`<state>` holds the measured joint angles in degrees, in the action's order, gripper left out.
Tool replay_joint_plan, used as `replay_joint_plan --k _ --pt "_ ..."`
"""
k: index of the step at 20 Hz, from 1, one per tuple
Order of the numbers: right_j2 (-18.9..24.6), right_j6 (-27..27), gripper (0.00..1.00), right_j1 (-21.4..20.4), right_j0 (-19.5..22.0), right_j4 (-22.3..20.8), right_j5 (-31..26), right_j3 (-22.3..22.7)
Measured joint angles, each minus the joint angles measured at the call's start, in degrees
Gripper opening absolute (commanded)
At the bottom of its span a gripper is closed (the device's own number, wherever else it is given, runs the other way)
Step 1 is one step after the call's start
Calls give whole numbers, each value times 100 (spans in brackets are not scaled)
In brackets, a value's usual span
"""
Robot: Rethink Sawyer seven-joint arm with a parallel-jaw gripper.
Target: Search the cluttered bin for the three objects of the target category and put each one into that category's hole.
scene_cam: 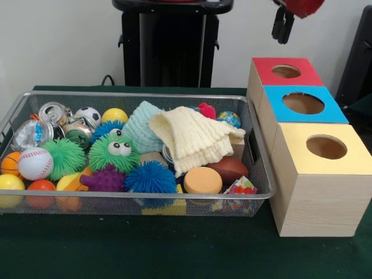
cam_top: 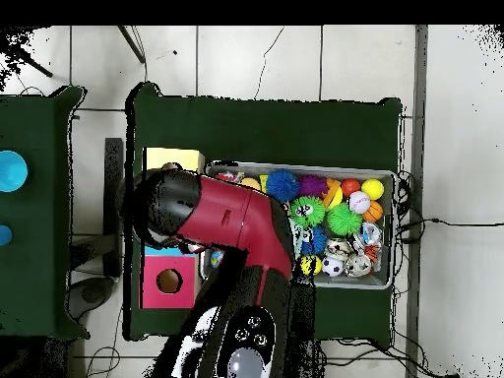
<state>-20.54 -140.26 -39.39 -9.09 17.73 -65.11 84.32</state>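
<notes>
The wire mesh bin (scene_cam: 139,95) is full of toys. One clear crinkled plastic bottle (scene_cam: 30,133) lies at its left end, beside two shiny cans (scene_cam: 53,111). No other bottle shows; they may lie under the clutter. My gripper (scene_cam: 283,26) hangs high at the top right, above the row of boxes, far from the bin and holding nothing. In the overhead view the red arm (cam_top: 231,221) hides the gripper, and the bin's rim (cam_top: 396,226) shows at the right.
Three wooden boxes with round holes stand in a row right of the bin: red-topped, blue-topped (scene_cam: 303,103), yellow-topped (scene_cam: 325,147). The bin also holds a cream cloth (scene_cam: 195,139), a teal knitted piece (scene_cam: 141,125), spiky balls (scene_cam: 114,152), a baseball (scene_cam: 35,163) and other balls.
</notes>
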Motion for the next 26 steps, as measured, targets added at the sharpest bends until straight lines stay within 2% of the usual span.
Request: replay_joint_plan --k 3,8,14,15,18,19,26 --pt "-1 0 0 -110 25 -4 26 -41" --pt "30 0 0 -136 125 -126 417 -157" --pt "391 2 0 87 703 -433 1528 -182" --pt "564 4 0 172 951 -573 1985 -180" --pt "749 8 0 244 1196 -714 2371 -178" --pt "906 19 0 288 1397 -846 2634 -168" --pt "1338 23 0 345 1835 -1272 2825 -147"
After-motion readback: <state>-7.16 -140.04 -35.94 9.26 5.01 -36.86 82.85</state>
